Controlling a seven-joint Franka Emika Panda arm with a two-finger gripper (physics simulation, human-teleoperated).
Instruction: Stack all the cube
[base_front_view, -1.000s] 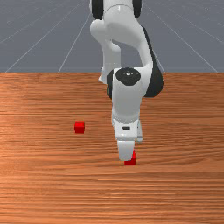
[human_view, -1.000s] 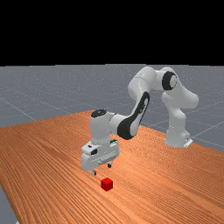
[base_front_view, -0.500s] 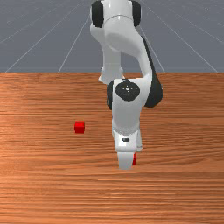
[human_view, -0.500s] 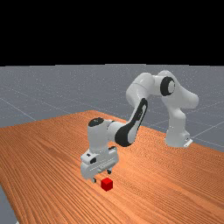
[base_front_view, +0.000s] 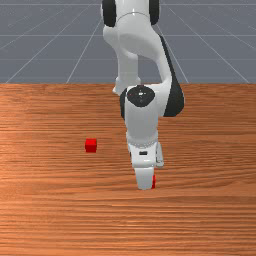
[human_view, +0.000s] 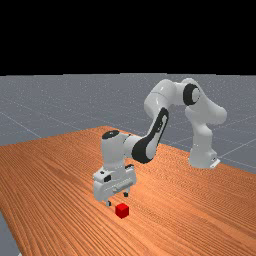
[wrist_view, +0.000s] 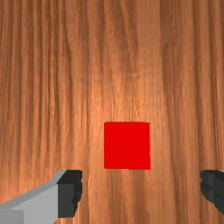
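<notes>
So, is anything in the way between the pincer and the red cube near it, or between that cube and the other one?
Nothing visible stands between the open pincer and the nearby red cube. Nor do I see anything between that cube and the other red cube, though part is hidden in the front view.

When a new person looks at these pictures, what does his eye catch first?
Probably the big white arm, reaching from the far view's right toward its left, with its open gripper above the table. Next, the bright red cube near the gripper, and another red cube on the front view's left.
</notes>
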